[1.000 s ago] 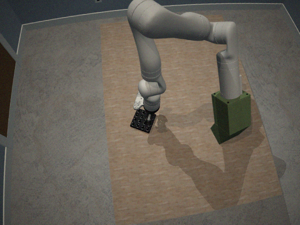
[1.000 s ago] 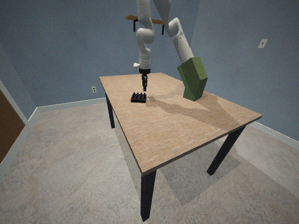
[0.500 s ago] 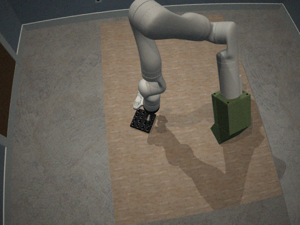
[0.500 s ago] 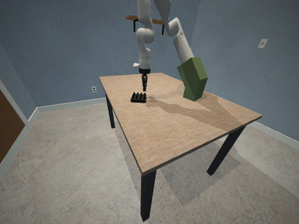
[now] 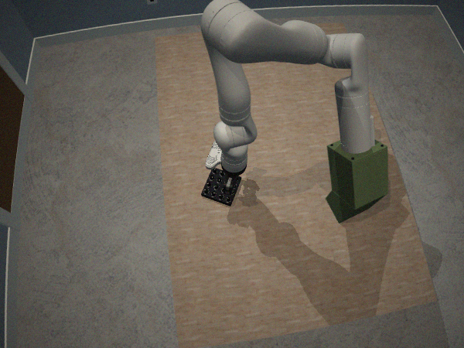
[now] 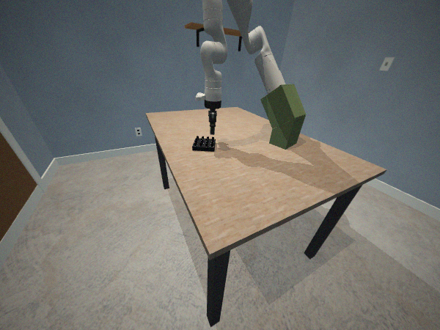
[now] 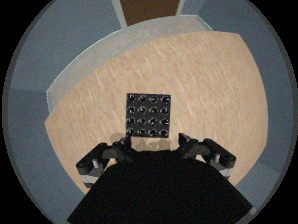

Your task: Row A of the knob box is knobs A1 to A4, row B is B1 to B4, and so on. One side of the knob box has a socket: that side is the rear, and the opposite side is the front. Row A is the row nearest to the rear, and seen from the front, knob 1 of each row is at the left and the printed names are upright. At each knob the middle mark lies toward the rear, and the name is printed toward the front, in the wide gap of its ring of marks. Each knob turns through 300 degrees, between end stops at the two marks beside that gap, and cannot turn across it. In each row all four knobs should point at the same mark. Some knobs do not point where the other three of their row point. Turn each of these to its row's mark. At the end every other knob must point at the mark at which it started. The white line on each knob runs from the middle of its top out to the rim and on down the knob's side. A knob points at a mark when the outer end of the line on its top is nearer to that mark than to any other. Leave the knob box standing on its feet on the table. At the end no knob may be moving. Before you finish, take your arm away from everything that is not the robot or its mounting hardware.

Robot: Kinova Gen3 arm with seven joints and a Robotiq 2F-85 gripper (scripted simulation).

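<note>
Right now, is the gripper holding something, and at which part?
Nothing is held. The gripper is open and hangs above the knob box, with no knob between its fingers.

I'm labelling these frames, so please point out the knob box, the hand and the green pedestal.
knob box (image 5: 213, 189): top view, its black top face, near the left corner.
hand (image 6: 212, 129): exterior view, between its open fingertips above the box.
green pedestal (image 5: 361, 182): top view, its front face below the arm.
</note>
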